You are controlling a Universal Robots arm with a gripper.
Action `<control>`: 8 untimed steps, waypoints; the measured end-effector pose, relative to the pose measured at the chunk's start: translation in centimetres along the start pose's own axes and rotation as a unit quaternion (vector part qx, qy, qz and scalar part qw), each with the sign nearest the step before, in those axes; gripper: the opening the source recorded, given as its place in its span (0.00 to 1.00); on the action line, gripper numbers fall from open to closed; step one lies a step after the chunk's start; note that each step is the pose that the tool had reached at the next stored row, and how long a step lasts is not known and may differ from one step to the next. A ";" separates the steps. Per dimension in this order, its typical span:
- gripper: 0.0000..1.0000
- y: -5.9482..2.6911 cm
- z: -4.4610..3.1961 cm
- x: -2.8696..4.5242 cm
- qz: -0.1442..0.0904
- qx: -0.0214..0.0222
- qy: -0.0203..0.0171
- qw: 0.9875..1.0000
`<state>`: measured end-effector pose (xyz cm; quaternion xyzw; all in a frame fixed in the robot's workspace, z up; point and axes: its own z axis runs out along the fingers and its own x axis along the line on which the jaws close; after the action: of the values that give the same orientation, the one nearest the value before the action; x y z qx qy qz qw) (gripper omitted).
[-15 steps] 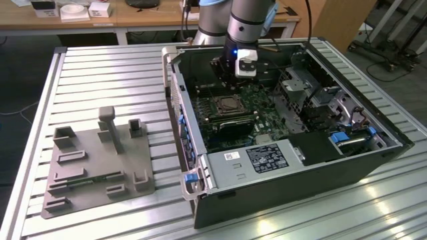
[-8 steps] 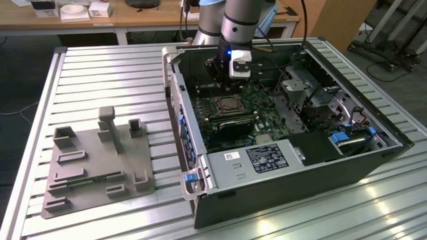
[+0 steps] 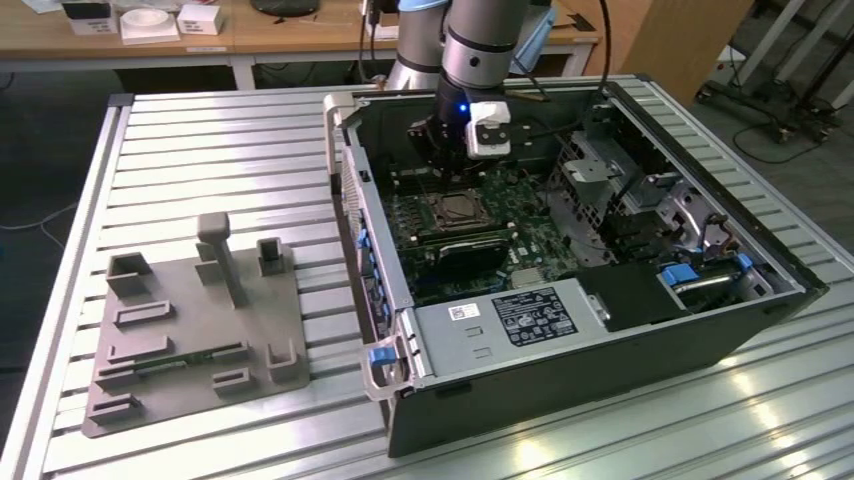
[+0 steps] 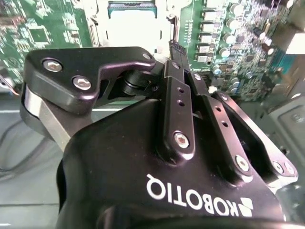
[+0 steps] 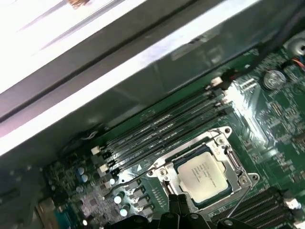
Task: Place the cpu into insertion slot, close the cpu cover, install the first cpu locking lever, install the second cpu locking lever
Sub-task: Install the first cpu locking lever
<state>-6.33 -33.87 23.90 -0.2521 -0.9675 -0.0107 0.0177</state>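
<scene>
Exterior view first. One computer case (image 3: 561, 390) on the slatted counter (image 3: 214, 170), laid on its side with the open face up, presumably to give reach from above. One arm (image 3: 474, 40) down inside it, and one tool (image 3: 447, 170) low over the green board (image 3: 518, 203), just beside the socket (image 3: 433, 205). One grey holder plate (image 3: 200, 340) on the same counter, well apart toward the exterior view's left.

Second wrist view next. Tool drawn in narrow, closed up with nothing gripped. By judgement, a pose for pushing on something thin, not for carrying. Beyond the tip, the socket again, with a pale square in its middle.

First wrist view last. One chip (image 5: 202, 174), pale and square, flat in the middle of the socket, so already seated. One cover (image 5: 232, 162), a silvery frame, down around the chip, with the cut-out leaving the chip's top bare. Looks meant to press on the edges alone. One thin wire lever (image 5: 239, 198) slanting just beside the cover's edge. Latched or free, cannot tell. No second lever made out with certainty. Long dark slots (image 5: 162, 129) between the socket and the case wall, four by count, with more on the socket's far side. Tool tip near the cover's edge, touching or not unclear.
</scene>
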 end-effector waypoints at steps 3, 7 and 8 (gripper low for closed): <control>0.11 0.00 0.06 0.00 -0.027 0.001 0.000 1.000; 0.11 0.00 0.07 0.00 -0.055 0.002 0.001 0.998; 0.11 0.00 0.07 0.00 -0.059 0.002 0.001 0.998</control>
<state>-6.33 -33.87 23.83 -0.1948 -0.9806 -0.0098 0.0181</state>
